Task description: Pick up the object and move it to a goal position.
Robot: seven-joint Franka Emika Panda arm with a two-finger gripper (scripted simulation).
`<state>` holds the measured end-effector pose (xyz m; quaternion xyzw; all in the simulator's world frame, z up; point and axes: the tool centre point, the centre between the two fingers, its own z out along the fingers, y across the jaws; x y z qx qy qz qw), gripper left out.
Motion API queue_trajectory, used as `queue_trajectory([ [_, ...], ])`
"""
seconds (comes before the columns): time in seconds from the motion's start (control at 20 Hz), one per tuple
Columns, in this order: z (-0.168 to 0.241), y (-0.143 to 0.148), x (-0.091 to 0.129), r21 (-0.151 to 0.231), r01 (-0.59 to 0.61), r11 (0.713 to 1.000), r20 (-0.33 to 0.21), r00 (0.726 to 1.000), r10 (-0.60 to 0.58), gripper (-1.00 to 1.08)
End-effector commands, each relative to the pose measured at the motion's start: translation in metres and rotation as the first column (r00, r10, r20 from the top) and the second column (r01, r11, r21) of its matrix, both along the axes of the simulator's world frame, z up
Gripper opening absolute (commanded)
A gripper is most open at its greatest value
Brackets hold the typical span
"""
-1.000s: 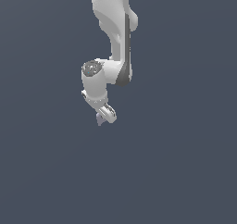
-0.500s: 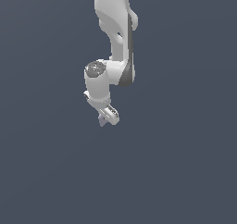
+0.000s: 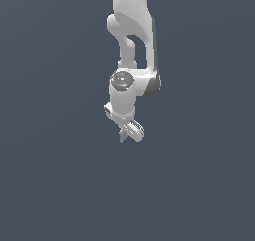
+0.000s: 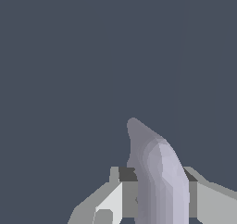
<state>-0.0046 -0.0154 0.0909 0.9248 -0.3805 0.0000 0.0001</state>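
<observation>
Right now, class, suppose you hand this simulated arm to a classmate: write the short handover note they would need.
Gripper: shut on the object, a pale lilac-grey pointed piece held between the fingers; its tip sticks out past them. In the exterior view the object shows just below the gripper, off any surface.
Done: the pick-up; the piece is gripped.
Left: carry it to the goal and hold it there. No goal marker shows in either view, so the remaining path cannot be judged from these pictures.
</observation>
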Motion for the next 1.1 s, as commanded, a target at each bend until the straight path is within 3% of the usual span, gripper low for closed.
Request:
queue_trajectory([
  [0.0, 0.003, 0.021, 0.013, 0.0, 0.0, 1.0, 0.0, 1.0, 0.0, -1.0],
  [0.5, 0.012, 0.098, 0.064, 0.0, 0.0, 1.0, 0.0, 1.0, 0.0, -1.0],
  [1.05, 0.02, 0.159, 0.107, 0.0, 0.0, 1.0, 0.0, 1.0, 0.0, -1.0],
])
